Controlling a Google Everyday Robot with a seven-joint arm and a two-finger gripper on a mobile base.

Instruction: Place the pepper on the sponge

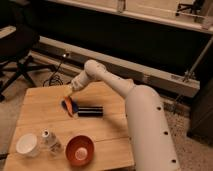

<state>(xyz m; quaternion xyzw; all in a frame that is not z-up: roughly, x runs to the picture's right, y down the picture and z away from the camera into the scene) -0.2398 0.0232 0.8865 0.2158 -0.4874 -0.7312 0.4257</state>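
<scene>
**A:** What is hard to make out?

**B:** The gripper (70, 91) hangs just above and to the left of the black bar (90, 111). I cannot tell how far it is open. Of the sponge (63, 103), only a blue sliver shows just left of the bar. The white arm (145, 125) hides the desk (40, 107) to the right of the bar.

**A:** Where is the pepper?

**B:** The pepper (70, 107) hangs from the gripper in front of the sponge, just left of the bar's end. Contact with the bar is unclear.

**A:** Counts?

**B:** One pepper, one sponge and one bar. Also one orange-red bowl (80, 150), one white cup (27, 145) and one small clear bottle (50, 141). These last three sit in front of the bar, near the desk's front edge.

**A:** Open room?

**B:** There is bare wood left of the bar beyond the sponge. A strip runs between bar and bowl, and more lies behind the bar up to the far edge. A chair (20, 50) stands well left of the bar, off the desk and partly cut off.
</scene>
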